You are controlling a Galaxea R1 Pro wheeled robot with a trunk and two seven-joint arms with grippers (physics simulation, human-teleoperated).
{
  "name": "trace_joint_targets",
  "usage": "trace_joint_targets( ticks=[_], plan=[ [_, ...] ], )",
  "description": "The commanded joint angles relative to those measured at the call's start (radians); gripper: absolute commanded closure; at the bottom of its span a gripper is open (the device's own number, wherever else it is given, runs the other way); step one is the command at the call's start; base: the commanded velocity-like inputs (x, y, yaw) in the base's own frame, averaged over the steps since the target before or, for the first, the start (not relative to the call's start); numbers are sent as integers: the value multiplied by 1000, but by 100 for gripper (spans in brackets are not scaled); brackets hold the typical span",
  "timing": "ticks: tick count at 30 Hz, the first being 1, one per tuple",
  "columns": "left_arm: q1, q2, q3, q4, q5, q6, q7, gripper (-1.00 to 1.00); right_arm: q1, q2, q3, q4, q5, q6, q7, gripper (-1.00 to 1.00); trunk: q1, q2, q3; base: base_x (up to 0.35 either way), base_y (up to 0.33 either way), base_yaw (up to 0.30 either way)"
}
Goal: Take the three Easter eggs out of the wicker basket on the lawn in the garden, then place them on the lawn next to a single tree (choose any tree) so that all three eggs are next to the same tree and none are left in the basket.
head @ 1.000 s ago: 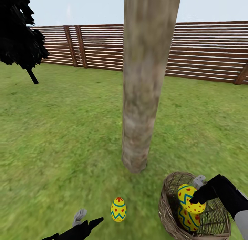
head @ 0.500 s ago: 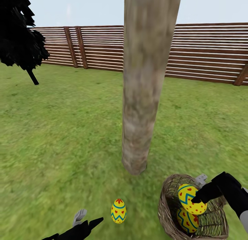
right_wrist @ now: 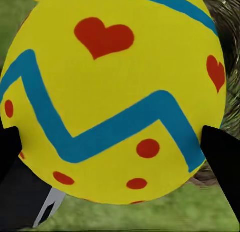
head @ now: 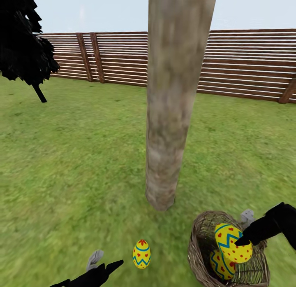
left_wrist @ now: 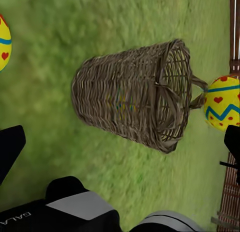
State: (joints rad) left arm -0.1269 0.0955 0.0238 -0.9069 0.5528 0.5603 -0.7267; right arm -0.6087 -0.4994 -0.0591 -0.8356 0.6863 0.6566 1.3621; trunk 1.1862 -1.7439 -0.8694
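Three eggs show from the head view: one egg [head: 233, 243] is pinched in the right end effector [head: 245, 231], raised above the rim of the basket [head: 197, 246]; a second egg [head: 220, 265] lies inside the basket beneath it; the third egg [head: 141, 254] stands upright on the lawn [head: 82, 163], near the foot of the tree [head: 166, 134] and well apart from the basket. From the right wrist, the held egg [right_wrist: 110, 97] sits tight between two dark fingers [right_wrist: 222, 157], its blue zigzag and red hearts facing the camera. The basket rests on the grass just beside the trunk's base, on the robot's right. From the left wrist the basket [left_wrist: 135, 99] is seen from the side, with the held egg [left_wrist: 222, 102] at its mouth and the lawn egg [left_wrist: 4, 42] at the picture's edge. The left end effector [head: 102, 264] hangs low near the lawn egg, fingers spread and holding nothing. Behind the tree runs a brown slat fence [head: 246, 64], and a dark tree [head: 22, 40] stands off to the left.
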Motion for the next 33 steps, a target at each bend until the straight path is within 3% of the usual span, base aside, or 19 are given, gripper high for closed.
trace_joint_targets(
  ticks=[1,4,12,19,26,29,31,33],
  plan=[
    [0,1,1,0,5,7,-1,-100,0,-9,-3,-19,9,9,34,100,-4,7,2,0,0,0],
    [0,1,1,0,6,8,-2,-100,0,-41,-2,-69,13,35,67,100,-16,28,12,0,0,0],
    [0,1,1,0,6,8,-2,-100,0,-87,2,-128,13,47,209,100,-46,84,37,0,0,0],
    [0,1,1,0,6,7,-2,-100,0,-121,5,-208,0,47,209,100,-54,98,43,0,0,0],
    [0,1,1,-1,6,7,-2,-100,0,-134,4,-238,-9,49,209,100,-54,98,43,0,0,0],
    [0,1,1,0,6,7,-2,-100,0,-153,3,-302,-76,68,209,100,-54,98,43,0,0,0],
    [0,1,1,0,6,7,-2,-100,4,-197,3,-370,-167,110,209,100,-54,98,43,0,0,0],
    [0,1,1,0,6,7,-2,-100,11,-267,4,-440,-291,139,209,100,-54,98,43,0,0,0]
  ],
)
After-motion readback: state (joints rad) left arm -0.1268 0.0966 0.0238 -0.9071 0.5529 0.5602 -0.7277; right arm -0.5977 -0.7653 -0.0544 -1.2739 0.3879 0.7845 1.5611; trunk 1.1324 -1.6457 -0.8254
